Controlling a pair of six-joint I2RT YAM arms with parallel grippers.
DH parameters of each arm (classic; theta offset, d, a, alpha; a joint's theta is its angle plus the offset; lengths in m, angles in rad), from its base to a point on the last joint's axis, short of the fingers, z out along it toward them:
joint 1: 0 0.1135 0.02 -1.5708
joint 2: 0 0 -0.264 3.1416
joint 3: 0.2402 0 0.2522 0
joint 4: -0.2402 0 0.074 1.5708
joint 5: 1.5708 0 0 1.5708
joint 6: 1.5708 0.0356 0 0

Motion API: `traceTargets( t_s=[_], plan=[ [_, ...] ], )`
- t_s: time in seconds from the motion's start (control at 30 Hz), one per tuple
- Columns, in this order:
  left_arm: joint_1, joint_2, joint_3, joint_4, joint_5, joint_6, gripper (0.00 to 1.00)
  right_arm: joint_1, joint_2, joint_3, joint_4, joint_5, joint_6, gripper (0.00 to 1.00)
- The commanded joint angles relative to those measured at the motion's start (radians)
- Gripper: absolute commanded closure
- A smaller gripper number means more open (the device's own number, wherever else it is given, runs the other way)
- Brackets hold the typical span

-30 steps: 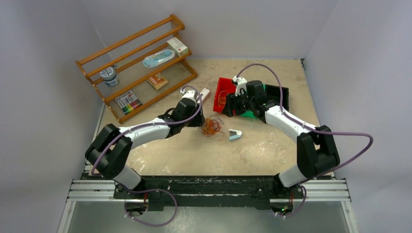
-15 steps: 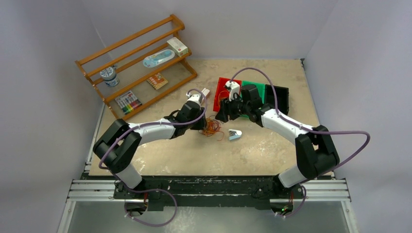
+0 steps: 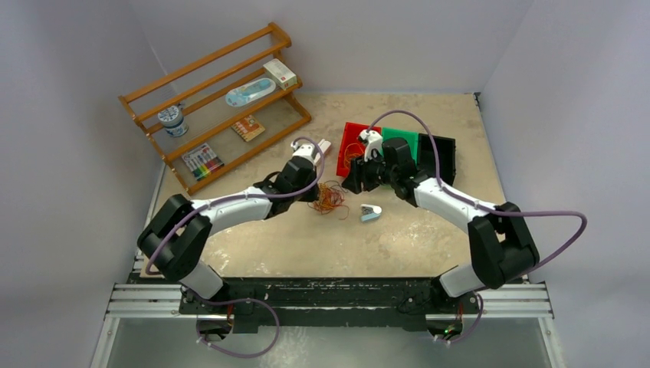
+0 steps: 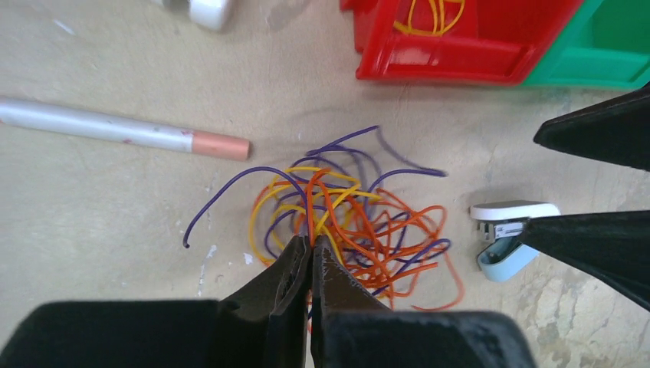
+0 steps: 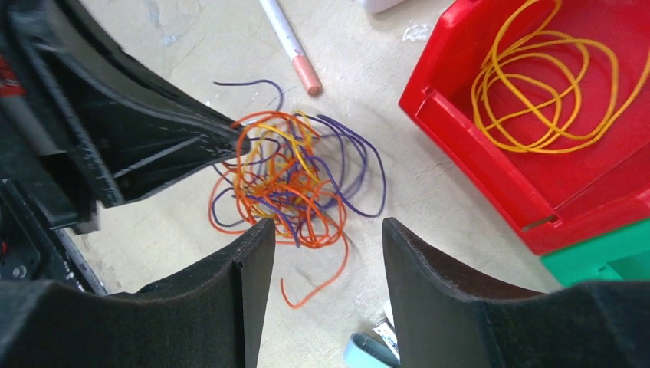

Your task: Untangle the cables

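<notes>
The cables (image 3: 331,199) lie as one loose tangle of orange, yellow and purple wires on the table, also seen in the left wrist view (image 4: 345,218) and the right wrist view (image 5: 295,180). My left gripper (image 4: 310,242) sits at the tangle's near-left edge, shut, with an orange strand pinched between its tips (image 3: 316,193). My right gripper (image 5: 326,226) hangs open at the front of the bins, angled toward the tangle, nothing between its fingers. A separate yellow cable coil (image 5: 540,77) lies in the red bin (image 5: 460,146).
A blue-and-white stapler (image 3: 371,212) lies just right of the tangle. A pink-tipped silver pen (image 4: 123,130) lies to its left. Red (image 3: 351,132), green (image 3: 400,136) and black (image 3: 443,153) bins stand behind the right arm. A wooden rack (image 3: 215,107) holding small items fills the back left.
My left gripper has closed onto an orange strand at the tangle's edge. The right gripper has barely moved and still hovers at the front of the bins, angled toward the tangle.
</notes>
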Motion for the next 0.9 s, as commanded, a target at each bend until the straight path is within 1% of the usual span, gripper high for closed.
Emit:
traceTargets(
  t_s=[0.0,0.17,0.33,0.43,0.5,0.53,0.6,0.67,0.77,0.8,0.87],
  plan=[
    [-0.004,-0.113,0.075,-0.05,-0.089,0.066,1.0,0.004,-0.066,-0.015,0.081,0.084,0.036,0.44],
    [-0.004,-0.16,0.147,-0.166,-0.132,0.13,1.0,0.004,-0.11,-0.038,0.094,0.169,0.047,0.44],
    [-0.017,-0.156,0.265,-0.346,-0.204,0.235,1.0,0.004,-0.164,-0.066,0.075,0.274,0.076,0.43],
    [-0.068,-0.12,0.34,-0.446,-0.293,0.294,1.0,0.003,-0.194,-0.085,0.067,0.327,0.103,0.43],
    [-0.118,-0.083,0.373,-0.503,-0.388,0.318,1.0,0.004,-0.214,-0.097,0.07,0.355,0.118,0.42],
    [-0.142,-0.071,0.383,-0.522,-0.431,0.326,1.0,0.004,-0.221,-0.102,0.071,0.365,0.123,0.42],
    [-0.176,-0.053,0.394,-0.539,-0.471,0.334,1.0,0.004,-0.233,-0.112,0.073,0.383,0.135,0.42],
    [-0.203,-0.047,0.391,-0.537,-0.467,0.331,1.0,0.003,-0.242,-0.121,0.078,0.393,0.144,0.41],
    [-0.247,-0.043,0.357,-0.494,-0.366,0.335,1.0,0.004,-0.258,-0.135,0.083,0.411,0.161,0.38],
    [-0.268,-0.036,0.345,-0.485,-0.326,0.339,0.97,0.004,-0.265,-0.14,0.085,0.42,0.169,0.37],
    [-0.314,-0.023,0.328,-0.479,-0.285,0.332,0.8,0.004,-0.288,-0.156,0.093,0.441,0.182,0.35]
  ],
)
